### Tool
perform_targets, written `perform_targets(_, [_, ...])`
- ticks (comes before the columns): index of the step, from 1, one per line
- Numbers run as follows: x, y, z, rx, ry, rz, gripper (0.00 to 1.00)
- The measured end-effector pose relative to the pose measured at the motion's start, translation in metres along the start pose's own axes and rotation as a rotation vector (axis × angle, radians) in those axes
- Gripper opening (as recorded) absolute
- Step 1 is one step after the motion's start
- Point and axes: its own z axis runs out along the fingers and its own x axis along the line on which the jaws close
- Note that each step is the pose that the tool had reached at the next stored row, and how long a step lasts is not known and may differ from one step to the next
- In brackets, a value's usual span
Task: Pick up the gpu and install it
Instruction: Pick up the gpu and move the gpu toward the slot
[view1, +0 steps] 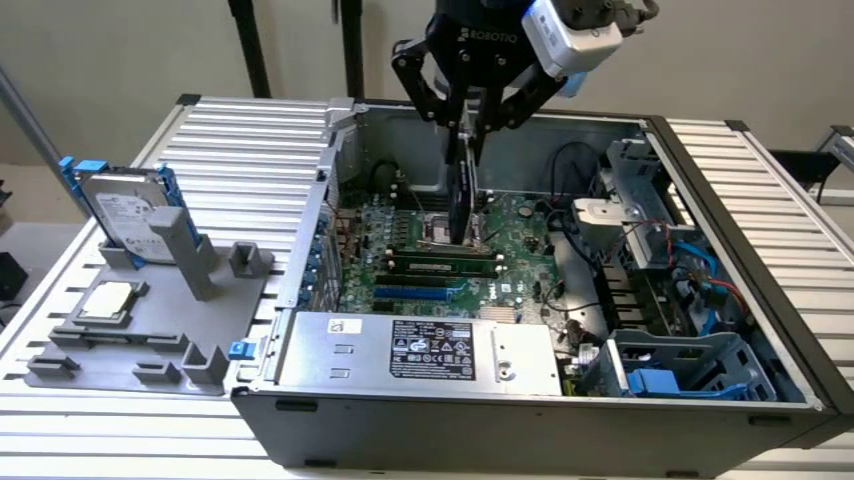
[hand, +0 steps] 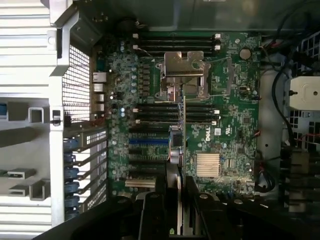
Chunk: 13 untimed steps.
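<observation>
The end effector (view1: 470, 120) is over the open computer case (view1: 534, 425), its two black fingers (view1: 430, 95) clamped on the gpu (view1: 463, 190). The card hangs upright, thin edge on to the exterior view, top edge pinched between the fingers. Its lower edge hangs in the air above the green motherboard (view1: 518, 228).

From the wrist, the gpu (hand: 182, 150) shows as a narrow strip running out from the end effector (hand: 181, 202) across the motherboard (hand: 235, 125), its far end near the metal processor socket (hand: 182, 70).

Over on the exterior view's left, a grey holder (view1: 134, 345) sits on the slatted surface (view1: 254, 130). It carries a hard drive (view1: 127, 215) with blue rails standing on edge, and a square processor chip (view1: 107, 300) lying flat.
</observation>
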Motion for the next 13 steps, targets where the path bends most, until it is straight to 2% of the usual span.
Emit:
perform_targets(8, [-0.020, 0.0002, 0.0137, 0.0016, -0.0001, 0.000, 0.26])
perform_targets(13, [-0.022, 0.0002, 0.0141, 0.0019, 0.0008, 0.000, 0.26])
